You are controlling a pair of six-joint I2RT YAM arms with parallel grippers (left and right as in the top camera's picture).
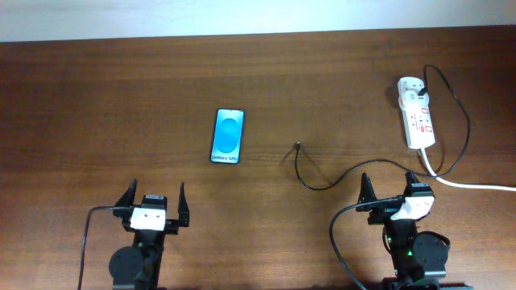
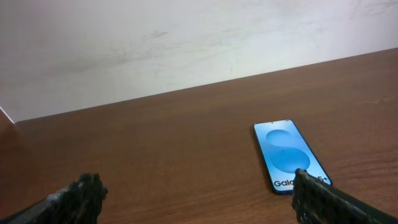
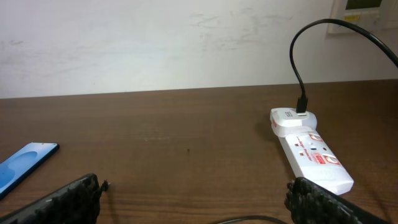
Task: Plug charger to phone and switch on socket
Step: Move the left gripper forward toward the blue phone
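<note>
Left jaws: spread wide and empty, raised over the near edge of the bench [image 1: 97, 97].
Phone [image 1: 228, 136]: flat, blue screen up, just ahead and right of those jaws, logo end toward the robot.
Charger [image 1: 310, 184]: black cable lying loose; its connector tip [image 1: 298, 146] is free, between the phone and the right arm, touching neither.
Right jaws: wide open too, nothing held. Best bet is to pinch the cable right behind the tip so it can't flop.
Socket [image 1: 418, 121]: far right, the black lead running into a white plug at its far end. Switching it on comes last.
</note>
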